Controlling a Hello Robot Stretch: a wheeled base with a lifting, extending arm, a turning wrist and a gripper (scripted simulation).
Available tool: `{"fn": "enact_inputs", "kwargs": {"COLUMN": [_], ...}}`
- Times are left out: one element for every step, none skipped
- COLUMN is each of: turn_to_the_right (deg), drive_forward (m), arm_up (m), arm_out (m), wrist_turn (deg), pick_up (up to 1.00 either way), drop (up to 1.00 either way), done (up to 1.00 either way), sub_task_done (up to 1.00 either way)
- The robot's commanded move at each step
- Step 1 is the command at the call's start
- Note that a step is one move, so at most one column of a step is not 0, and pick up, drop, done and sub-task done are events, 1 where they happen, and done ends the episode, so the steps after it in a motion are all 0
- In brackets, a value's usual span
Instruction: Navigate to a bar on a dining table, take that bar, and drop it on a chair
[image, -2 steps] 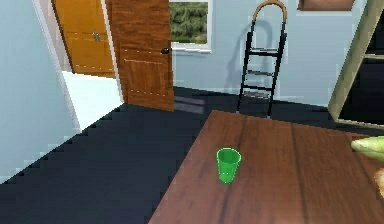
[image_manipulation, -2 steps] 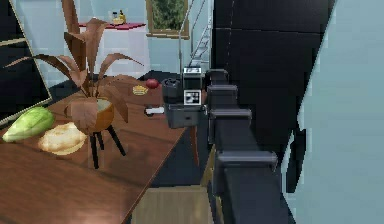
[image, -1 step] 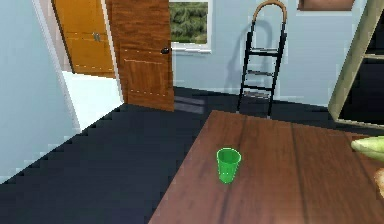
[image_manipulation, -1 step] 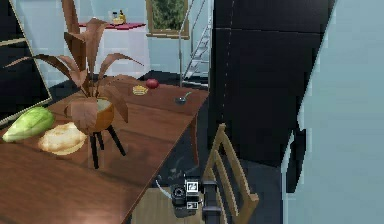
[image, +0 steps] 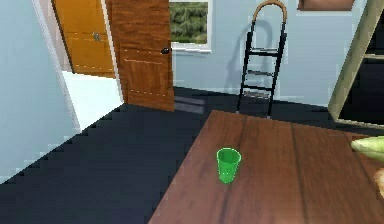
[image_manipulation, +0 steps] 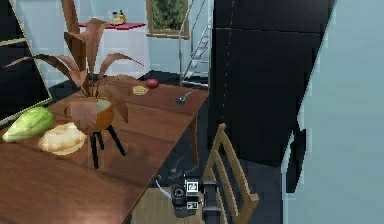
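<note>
A green cup (image: 229, 165) stands upright on the tabletop (image: 290, 150), its inside showing plain green. In the arm side view, a brown pot (image_manipulation: 92, 115) on dark legs holds a brown-leaved plant (image_manipulation: 92, 60). A small tan blob (image_manipulation: 140, 90), possibly the bar, lies near the tabletop's far end beside a red thing (image_manipulation: 152, 83). The end effector (image_manipulation: 176, 196) sits by a wooden chair (image_manipulation: 228, 170); whether it grips anything cannot be told.

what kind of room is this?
Probably a dining area in a house: a wooden dining table with a green cup on it, a wooden chair beside the table, and a wooden door.
</note>
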Motion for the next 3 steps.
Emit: {"fn": "enact_inputs", "kwargs": {"turn_to_the_right": [0.0, 0.0, 0.0], "drive_forward": [0.00, 0.00, 0.00], "arm_up": [0.00, 0.10, 0.00], "arm_out": [0.00, 0.00, -0.08], "wrist_turn": [0.0, 0.0, 0.0], "pick_up": [0.00, 0.00, 0.00], "drop": [1.00, 0.00, 0.00], "done": [0.00, 0.00, 0.00], "sub_task_done": [0.00, 0.00, 0.00]}}
